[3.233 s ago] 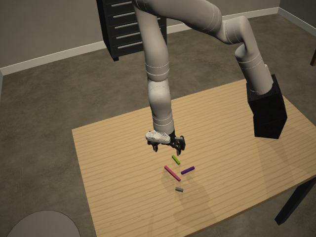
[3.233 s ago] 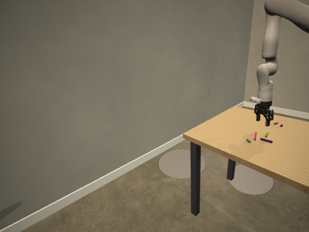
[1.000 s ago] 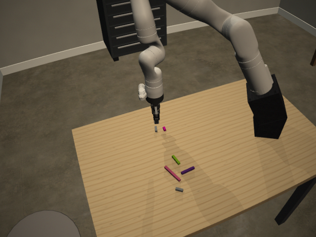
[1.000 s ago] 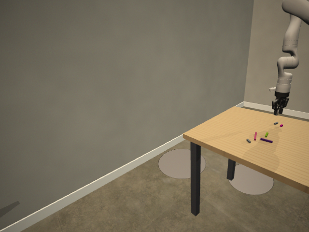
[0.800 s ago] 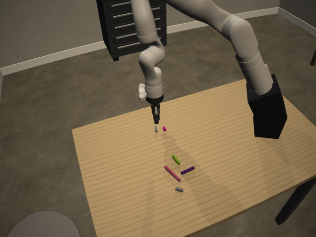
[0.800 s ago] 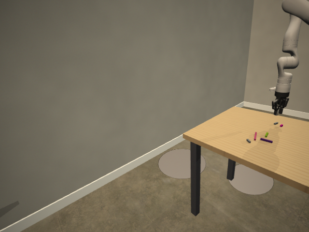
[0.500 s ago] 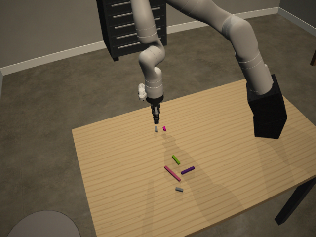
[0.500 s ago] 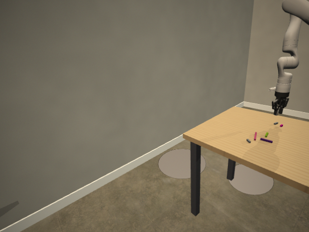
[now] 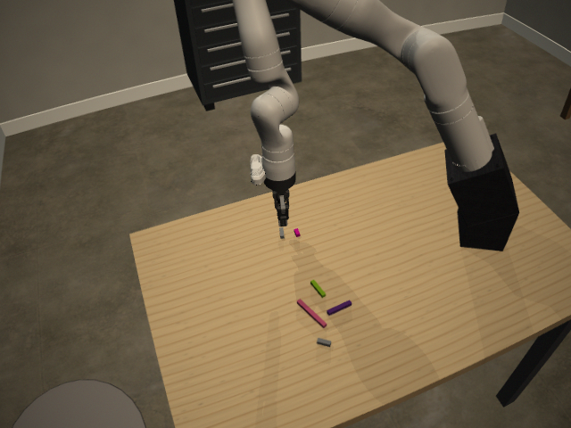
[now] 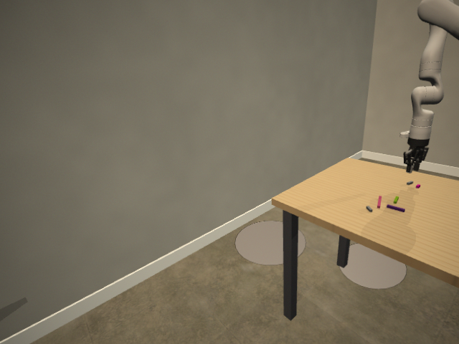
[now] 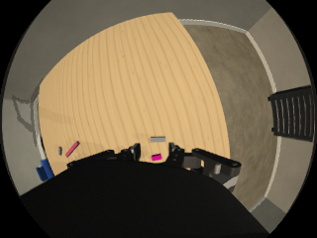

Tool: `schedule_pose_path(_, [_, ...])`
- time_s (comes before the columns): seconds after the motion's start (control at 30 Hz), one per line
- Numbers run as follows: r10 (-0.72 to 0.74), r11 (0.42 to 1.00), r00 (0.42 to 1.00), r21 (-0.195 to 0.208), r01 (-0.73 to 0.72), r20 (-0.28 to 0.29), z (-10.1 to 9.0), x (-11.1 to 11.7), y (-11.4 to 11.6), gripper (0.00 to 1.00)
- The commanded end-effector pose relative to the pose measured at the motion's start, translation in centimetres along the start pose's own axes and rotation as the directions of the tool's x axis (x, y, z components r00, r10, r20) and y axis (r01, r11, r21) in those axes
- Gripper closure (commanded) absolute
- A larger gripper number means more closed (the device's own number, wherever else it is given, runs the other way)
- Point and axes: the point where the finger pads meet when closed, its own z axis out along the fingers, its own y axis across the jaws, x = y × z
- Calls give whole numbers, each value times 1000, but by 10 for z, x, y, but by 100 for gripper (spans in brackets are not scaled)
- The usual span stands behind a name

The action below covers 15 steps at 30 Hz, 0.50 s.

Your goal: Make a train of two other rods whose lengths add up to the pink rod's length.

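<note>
1. The slim pink rod (image 9: 311, 313) (image 10: 379, 201) (image 11: 72, 149) is laid nearer the left than the right edge of the grained wooden worktop (image 9: 207, 276) (image 10: 315, 192) (image 11: 124, 74), seen from the top.
2. The gripper (image 9: 282, 225) (image 10: 412, 170) (image 11: 154, 149) is held spread, unloaded, near the back edge.

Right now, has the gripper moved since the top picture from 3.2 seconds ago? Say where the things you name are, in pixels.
Yes. In the top view, the gripper (image 9: 282, 225) (image 10: 412, 170) (image 11: 154, 149) has shifted away from the lime rod (image 9: 318, 288) (image 10: 396, 199), towards the drawer cabinet (image 9: 251, 94).
</note>
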Motion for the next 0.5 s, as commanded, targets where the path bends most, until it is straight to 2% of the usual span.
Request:
schedule_pose_path(0.0, [5, 1000, 1000, -4, -5, -2, 6, 1, 3, 54])
schedule_pose_path(0.47, [5, 1000, 1000, -4, -5, -3, 25, 2, 4, 54])
